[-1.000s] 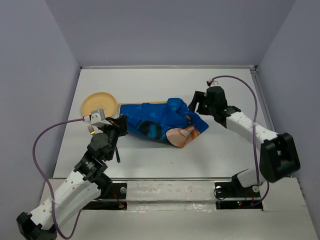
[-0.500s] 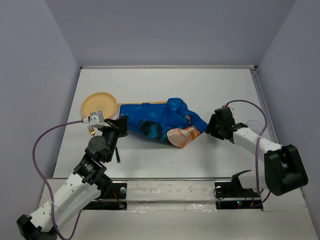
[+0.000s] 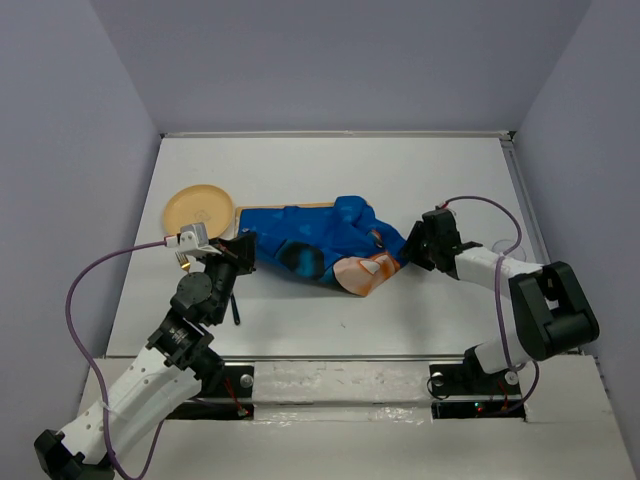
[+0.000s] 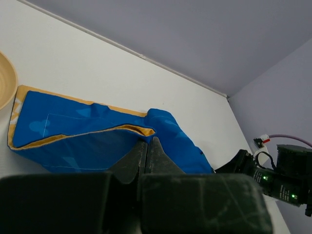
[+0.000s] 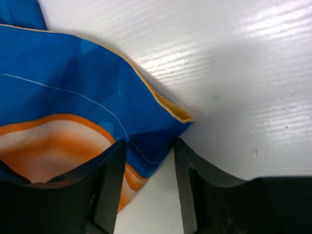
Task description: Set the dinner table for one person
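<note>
While the left end effector (image 3: 243, 250) is staying at the left edge of the crumpled blue placemat (image 3: 310, 240) in the top view, the right end effector (image 3: 412, 248) is arriving at its right corner, having swung in from farther back. The table (image 3: 400, 170) is lying beneath everything, with a tan plate (image 3: 200, 208) far-left.

From the left wrist, the fingers are pinching shut on the placemat's hem.

From the right wrist, the jaws are standing apart, straddling the corner. A two-handed spread is probably coming.
</note>
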Controlling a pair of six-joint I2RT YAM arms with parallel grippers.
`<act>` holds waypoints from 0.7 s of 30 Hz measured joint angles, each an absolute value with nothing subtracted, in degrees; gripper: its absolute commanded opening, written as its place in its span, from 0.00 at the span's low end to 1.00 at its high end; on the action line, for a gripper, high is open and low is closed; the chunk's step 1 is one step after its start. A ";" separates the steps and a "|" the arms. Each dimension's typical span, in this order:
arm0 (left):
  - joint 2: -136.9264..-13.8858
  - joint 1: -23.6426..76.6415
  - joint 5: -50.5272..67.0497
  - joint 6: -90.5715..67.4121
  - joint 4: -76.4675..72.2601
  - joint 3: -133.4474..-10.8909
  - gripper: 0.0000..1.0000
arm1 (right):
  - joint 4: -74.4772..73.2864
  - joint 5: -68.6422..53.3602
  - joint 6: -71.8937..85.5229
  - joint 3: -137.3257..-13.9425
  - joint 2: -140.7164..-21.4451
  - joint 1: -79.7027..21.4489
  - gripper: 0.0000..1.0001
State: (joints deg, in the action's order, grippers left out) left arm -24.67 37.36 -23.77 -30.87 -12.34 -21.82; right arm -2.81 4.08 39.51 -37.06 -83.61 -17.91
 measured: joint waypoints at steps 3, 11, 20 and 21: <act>-24.29 37.36 -23.81 -30.87 -12.34 -21.82 0.00 | -1.13 4.45 39.86 -37.69 -85.45 -17.91 0.22; -23.57 37.36 -23.97 -30.87 -12.64 -21.76 0.00 | -1.21 5.26 39.90 -37.67 -86.04 -17.91 0.00; -25.41 37.36 -24.80 -30.30 -12.32 -23.44 0.00 | -8.21 8.62 36.29 -37.71 -66.50 -17.91 0.00; -25.93 37.36 -25.06 -30.04 -12.19 -24.53 0.00 | -9.47 9.10 35.53 -38.54 -61.93 -17.91 0.00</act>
State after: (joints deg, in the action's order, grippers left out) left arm -25.93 37.36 -25.06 -30.04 -12.19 -24.53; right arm -9.47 9.10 35.53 -38.54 -61.93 -17.91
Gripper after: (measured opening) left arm 0.017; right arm 0.012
